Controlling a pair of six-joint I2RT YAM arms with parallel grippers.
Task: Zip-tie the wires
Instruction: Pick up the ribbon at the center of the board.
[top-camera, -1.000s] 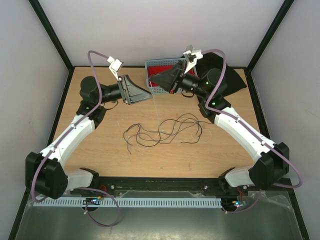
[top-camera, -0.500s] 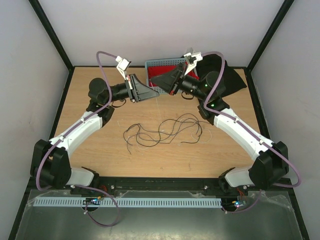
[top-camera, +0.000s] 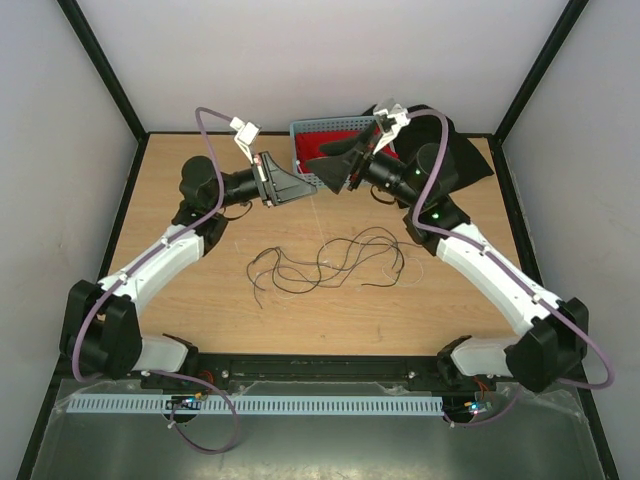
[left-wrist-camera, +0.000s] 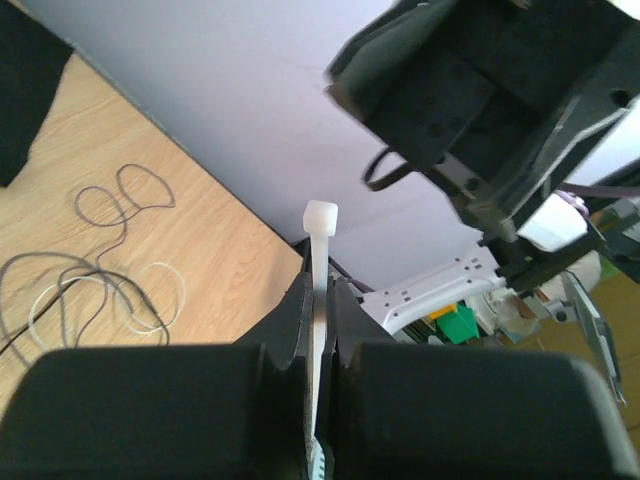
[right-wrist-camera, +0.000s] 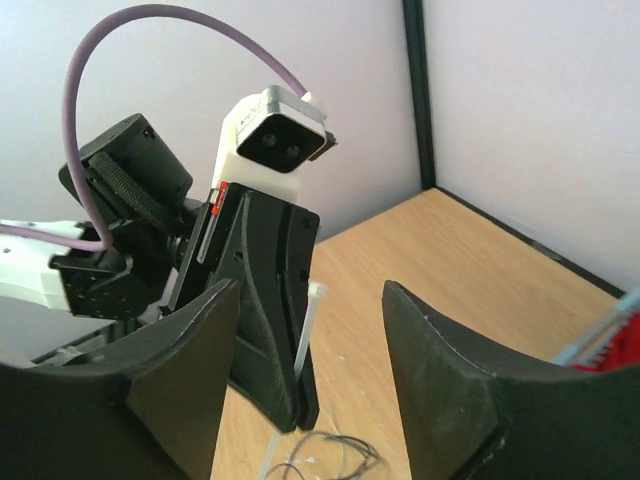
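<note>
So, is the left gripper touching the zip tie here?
Touching. The left wrist view shows the zip tie pinched between the left gripper's closed fingers, its head poking out beyond them.

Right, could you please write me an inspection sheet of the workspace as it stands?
Surface: wooden table, wires lying on it.
Job's things: wires in a loose tangle mid-table; zip tie held up off the table.
Clutter: blue basket with red contents, black cloth, both at the far edge.
Grippers: left gripper jaws shut on the zip tie; right gripper jaws open either side of it, not touching.
Cables: a purple cable loops over each arm.
Surroundings: white walls, black posts.
</note>
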